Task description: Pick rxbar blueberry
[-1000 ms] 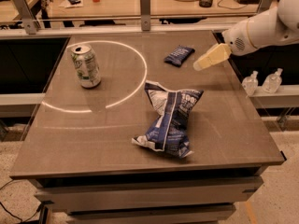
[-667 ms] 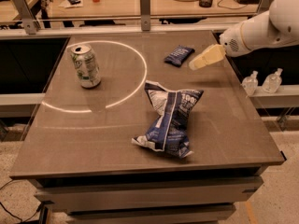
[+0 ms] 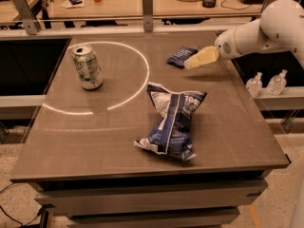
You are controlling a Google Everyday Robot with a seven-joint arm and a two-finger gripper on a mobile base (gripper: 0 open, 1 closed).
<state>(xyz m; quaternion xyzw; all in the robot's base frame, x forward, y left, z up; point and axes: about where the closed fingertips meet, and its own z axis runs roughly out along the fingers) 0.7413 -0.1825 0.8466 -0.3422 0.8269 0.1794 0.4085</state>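
Observation:
The rxbar blueberry (image 3: pixel 180 56) is a small flat dark navy wrapper with white lettering, lying at the far right of the table. My gripper (image 3: pixel 191 63) comes in from the right on a white arm (image 3: pixel 256 32). Its pale tip hangs just right of the bar and overlaps the bar's right end. I cannot tell whether it touches the bar.
A large blue-and-white chip bag (image 3: pixel 173 120) lies crumpled mid-table, nearer me. A green-and-white soda can (image 3: pixel 87 67) stands upright at the left, inside a white circle marked on the table (image 3: pixel 228 118). Two small bottles (image 3: pixel 266 83) sit on a ledge to the right.
My gripper has moved left and slightly down, from beside the bar's right to its right end. The bar, bag and can have not moved.

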